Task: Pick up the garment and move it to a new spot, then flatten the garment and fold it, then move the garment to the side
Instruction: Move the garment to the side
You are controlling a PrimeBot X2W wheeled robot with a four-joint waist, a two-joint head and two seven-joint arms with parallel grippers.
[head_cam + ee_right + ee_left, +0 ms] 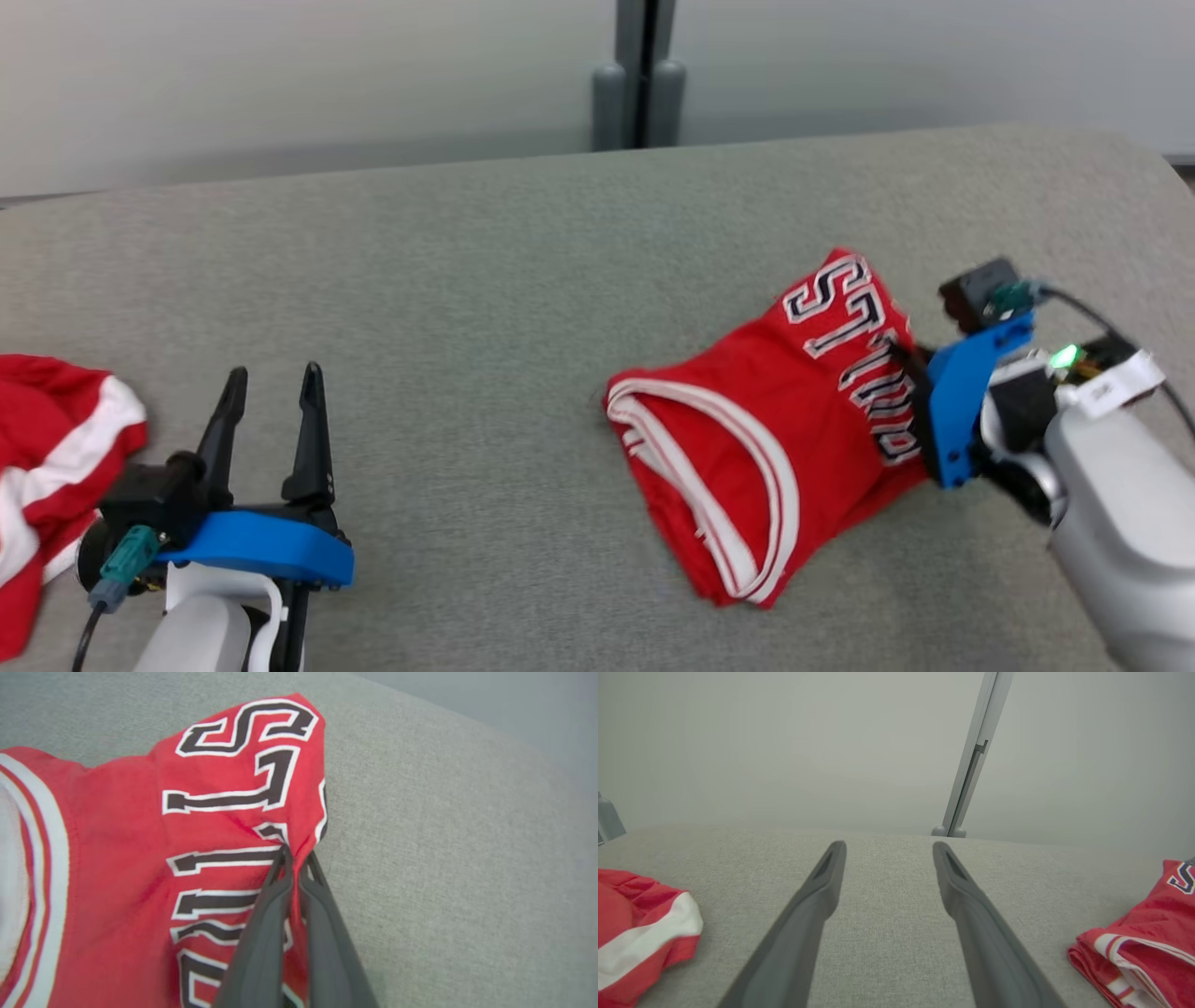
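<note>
Folded red jersey on the right of the table is pinched at its edge by the right gripper, left gripper held apart, so the move-aside step seems underway and a gentle drag is called for.

The place looks like a robotics lab or test room. A wide surface is covered in plain grey fabric, and behind it pale, bare wall panels meet at a grey post. A robot arm with a blue bracket and a loose cable sits beside a red garment.
</note>
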